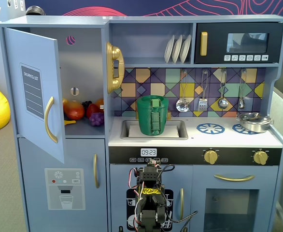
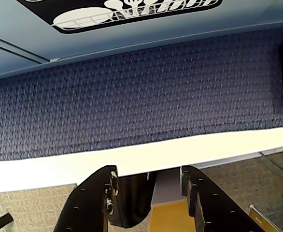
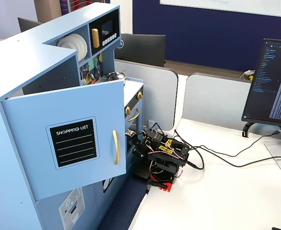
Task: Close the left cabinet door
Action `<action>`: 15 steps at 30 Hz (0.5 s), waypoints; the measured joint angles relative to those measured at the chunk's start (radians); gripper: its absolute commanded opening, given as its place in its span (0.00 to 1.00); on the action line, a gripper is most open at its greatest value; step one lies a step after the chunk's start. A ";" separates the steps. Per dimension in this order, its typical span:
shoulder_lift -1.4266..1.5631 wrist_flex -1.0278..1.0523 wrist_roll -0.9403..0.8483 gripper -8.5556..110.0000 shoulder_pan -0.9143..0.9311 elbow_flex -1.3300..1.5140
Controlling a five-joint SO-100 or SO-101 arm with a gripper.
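The left door (image 1: 35,92) is standing wide open in a fixed view, hinged at the cabinet's left edge and swinging out toward the camera, its chalkboard panel (image 1: 33,92) and gold handle (image 1: 49,120) left of centre. In another fixed view the same door (image 3: 66,143) is sticking out from the kitchen (image 3: 35,62) front, with the "SHOPPING LIST" panel (image 3: 73,142) and handle (image 3: 115,147) fully readable. Behind the open door, toy fruit (image 1: 86,112) is sitting on the shelf inside the compartment.

The arm (image 3: 162,155) is resting folded low on the white table (image 3: 217,191), just in front of the kitchen's lower doors and well apart from the open door. In the front fixed view it is showing at the bottom centre (image 1: 150,203), below the sink holding a green pot (image 1: 153,115).

In the wrist view the jaws are standing apart with nothing between them; the gripper (image 2: 148,181) is pointing down at the table edge (image 2: 132,162) and a blue textured mat (image 2: 141,96), with the kitchen's base (image 2: 132,29) above.
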 measured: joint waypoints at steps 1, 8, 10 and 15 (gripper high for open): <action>0.000 0.000 0.000 0.07 0.000 0.000; 0.000 0.000 -0.008 0.07 0.031 0.000; 0.000 0.000 -0.008 0.07 0.031 0.000; 0.000 0.000 -0.031 0.07 0.031 0.000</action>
